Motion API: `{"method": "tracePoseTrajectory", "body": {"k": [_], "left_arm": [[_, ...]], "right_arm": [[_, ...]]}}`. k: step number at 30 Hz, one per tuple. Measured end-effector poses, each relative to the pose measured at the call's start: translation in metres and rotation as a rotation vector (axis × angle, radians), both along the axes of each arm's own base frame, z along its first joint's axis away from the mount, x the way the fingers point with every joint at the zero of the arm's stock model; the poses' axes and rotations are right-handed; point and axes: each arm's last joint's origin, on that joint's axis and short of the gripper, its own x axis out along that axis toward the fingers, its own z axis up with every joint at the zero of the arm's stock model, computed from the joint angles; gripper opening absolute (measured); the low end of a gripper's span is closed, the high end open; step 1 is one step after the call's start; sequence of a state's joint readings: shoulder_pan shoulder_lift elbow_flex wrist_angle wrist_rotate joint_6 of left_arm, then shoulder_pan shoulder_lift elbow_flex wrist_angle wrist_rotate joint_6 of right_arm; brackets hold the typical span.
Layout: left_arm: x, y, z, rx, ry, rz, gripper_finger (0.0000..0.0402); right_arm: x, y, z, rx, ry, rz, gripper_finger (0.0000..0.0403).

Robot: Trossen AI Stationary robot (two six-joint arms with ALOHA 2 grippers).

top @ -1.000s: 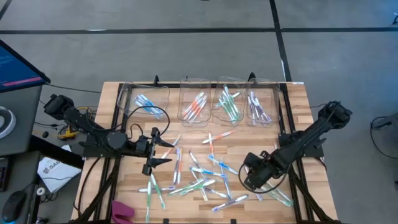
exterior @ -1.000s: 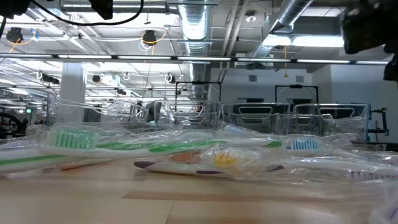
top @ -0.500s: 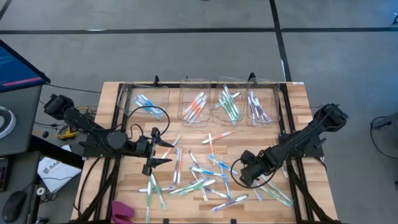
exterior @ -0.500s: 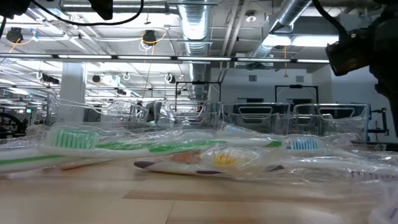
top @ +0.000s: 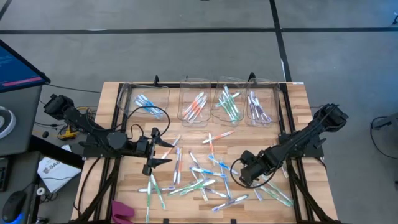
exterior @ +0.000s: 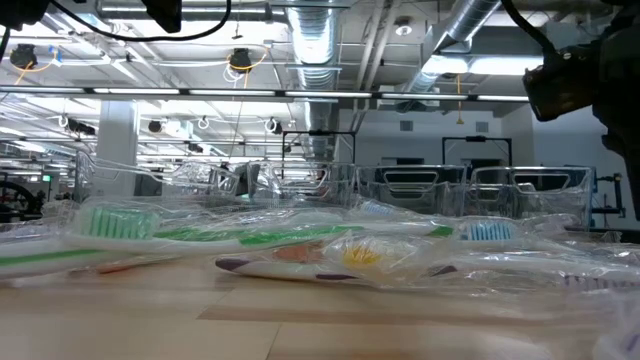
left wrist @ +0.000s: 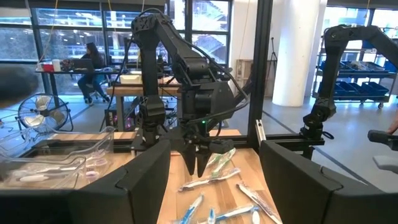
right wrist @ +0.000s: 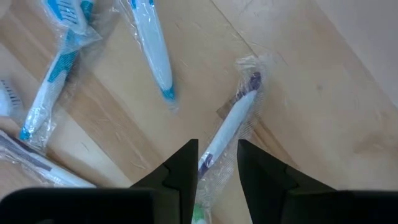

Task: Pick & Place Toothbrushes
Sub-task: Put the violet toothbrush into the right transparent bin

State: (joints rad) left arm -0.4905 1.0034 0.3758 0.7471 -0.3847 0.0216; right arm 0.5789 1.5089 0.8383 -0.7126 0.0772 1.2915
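Between the two fingers of the right gripper (right wrist: 217, 163) sits a purple toothbrush (right wrist: 231, 126) in its wrap, pinched at one end, so it should hold tight and lift slowly, while the left gripper (top: 151, 157) waits part open, holding nothing.

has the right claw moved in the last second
Yes. In the high view the right claw has shifted only a little, still over the loose toothbrushes. Its fingers straddle a purple toothbrush.
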Motion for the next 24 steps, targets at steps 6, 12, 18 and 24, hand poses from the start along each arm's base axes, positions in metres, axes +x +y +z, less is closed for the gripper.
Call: {"method": "tracePoseTrajectory", "body": {"k": [6,12,18,24], "left_arm": [[0.0,-0.0001,0.0,0.0,0.0,0.0,0.0241],[0.0,0.0,0.0,0.0,0.0,0.0,0.0241],[0.0,0.0,0.0,0.0,0.0,0.0,0.0241],[0.0001,0.0,-0.0006,0.003,0.005,0.0,0.0241]], "right_arm": [[0.0,0.0007,-0.0002,0.003,-0.001,-0.006,0.0105],[0.0,0.0007,-0.0004,0.003,0.0,-0.008,0.0109],[0.0,0.0007,-0.0004,0.002,0.0,-0.008,0.015],[0.0,0.0007,-0.0004,0.002,-0.001,-0.008,0.019]]}}
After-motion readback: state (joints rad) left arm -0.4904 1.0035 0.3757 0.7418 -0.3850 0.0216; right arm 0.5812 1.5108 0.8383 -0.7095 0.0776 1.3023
